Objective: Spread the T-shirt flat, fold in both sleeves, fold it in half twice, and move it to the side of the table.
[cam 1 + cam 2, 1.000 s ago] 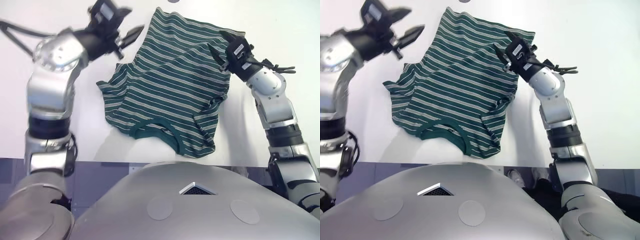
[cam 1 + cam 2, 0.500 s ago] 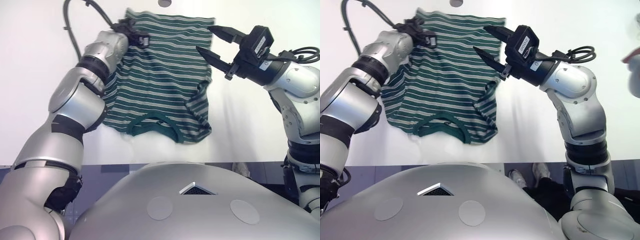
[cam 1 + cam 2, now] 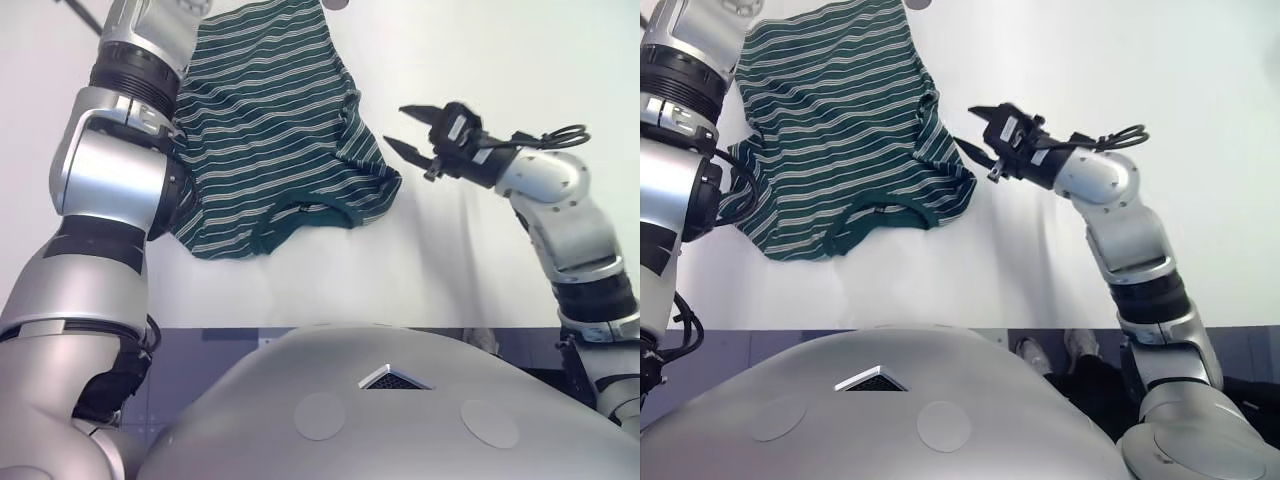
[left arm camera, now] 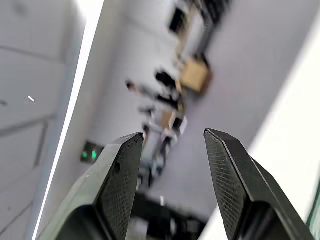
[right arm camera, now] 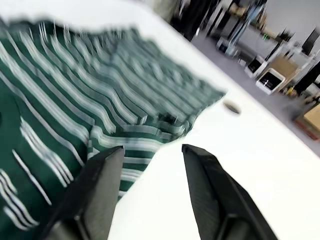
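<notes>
The green T-shirt (image 3: 265,120) with white stripes lies rumpled on the white table (image 3: 480,60), its collar (image 3: 300,215) toward me and a sleeve bunched at its right edge. My right gripper (image 3: 397,127) is open just off that right edge, holding nothing; in the right wrist view its fingers (image 5: 100,190) frame the shirt (image 5: 65,100) and bare table. My left arm (image 3: 125,120) stretches along the shirt's left side toward the far hem. In the left wrist view the left gripper (image 4: 172,145) is open and empty, facing the room past the table edge.
A small round hole (image 5: 231,107) sits in the tabletop near the shirt's far hem. Bare white table extends to the right of the shirt and in front of the collar. A black cable (image 3: 545,135) loops off my right wrist.
My right gripper has let go of the shirt's right side, opened and dropped to just off its edge. The left arm has stretched to the far hem. The head view has not shifted.
</notes>
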Action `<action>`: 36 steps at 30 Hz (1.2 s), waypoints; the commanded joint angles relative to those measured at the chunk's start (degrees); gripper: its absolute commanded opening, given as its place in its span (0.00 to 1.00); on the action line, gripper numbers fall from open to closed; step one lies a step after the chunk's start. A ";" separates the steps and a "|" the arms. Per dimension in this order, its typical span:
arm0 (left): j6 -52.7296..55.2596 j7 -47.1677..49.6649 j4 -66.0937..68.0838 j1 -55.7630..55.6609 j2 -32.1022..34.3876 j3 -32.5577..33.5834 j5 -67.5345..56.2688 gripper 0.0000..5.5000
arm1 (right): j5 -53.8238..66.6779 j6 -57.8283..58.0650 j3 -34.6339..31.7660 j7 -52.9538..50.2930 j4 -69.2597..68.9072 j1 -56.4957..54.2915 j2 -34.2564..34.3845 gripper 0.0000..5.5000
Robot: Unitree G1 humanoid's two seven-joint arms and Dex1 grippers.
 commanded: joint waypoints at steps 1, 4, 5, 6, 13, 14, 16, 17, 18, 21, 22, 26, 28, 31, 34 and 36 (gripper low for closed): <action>9.67 -1.99 -25.90 21.56 -1.66 1.92 -1.75 0.41 | -7.57 -4.00 6.10 -3.43 6.93 -6.58 7.45 0.39; 13.68 -1.25 -35.17 39.33 -1.60 0.54 0.04 0.41 | -9.40 -3.42 7.62 -4.70 9.47 -11.90 13.35 0.39; 14.60 -1.23 -36.77 41.84 -1.59 0.78 0.49 0.41 | -9.77 -3.39 7.70 -4.71 9.72 -12.38 14.09 0.39; 15.05 -0.64 -36.84 44.32 -1.42 0.78 1.38 0.41 | -10.22 -2.47 8.13 -4.86 9.47 -12.53 15.19 0.39; 17.23 -0.37 -33.58 50.76 -3.40 -1.12 4.41 0.41 | -18.45 3.21 12.99 -5.61 21.59 -12.78 15.72 0.39; 17.20 -0.44 -33.06 50.95 -3.61 -1.08 4.53 0.41 | -19.39 3.07 11.58 -6.30 23.69 -11.96 13.63 0.39; 17.09 -0.58 -32.44 51.59 -3.49 -0.64 4.70 0.41 | -19.45 2.06 7.47 -7.11 26.37 -10.16 9.20 0.39; 17.02 -0.62 -32.31 51.74 -3.46 -0.48 4.78 0.41 | -19.34 1.57 6.43 -7.24 26.95 -9.79 8.30 0.39; 17.03 -0.86 -32.21 52.44 -3.06 -0.26 4.75 0.41 | -16.96 0.38 2.26 -6.77 26.66 -8.59 5.87 0.39; 17.07 -1.45 -31.81 53.68 -2.37 0.08 4.80 0.41 | -7.71 1.77 -8.63 -3.33 22.43 -6.23 3.51 0.39; 17.02 -1.55 -31.65 53.69 -2.41 0.08 4.90 0.41 | -6.39 2.65 -10.02 -2.68 21.58 -5.96 3.42 0.39; 16.37 -1.79 -32.43 53.72 -2.40 0.49 4.99 0.41 | -7.11 2.39 -14.07 -3.45 24.02 -6.50 -0.73 0.39; 15.34 -1.80 -33.22 53.58 -2.10 0.72 4.96 0.41 | -6.37 1.28 -16.67 -4.38 24.93 -7.79 -1.38 0.39; 3.63 3.10 -41.81 53.48 -2.59 5.53 1.01 0.41 | -0.13 -3.23 -19.14 -0.26 19.34 -9.26 0.23 0.39; -4.10 4.50 -51.17 54.43 -2.19 10.46 -2.80 0.41 | 0.67 -6.42 -15.60 3.38 17.35 -8.53 1.60 0.39; -9.13 4.29 -56.45 54.07 -1.48 13.34 -5.10 0.41 | -3.47 -9.45 -10.45 1.72 24.49 -12.74 6.07 0.39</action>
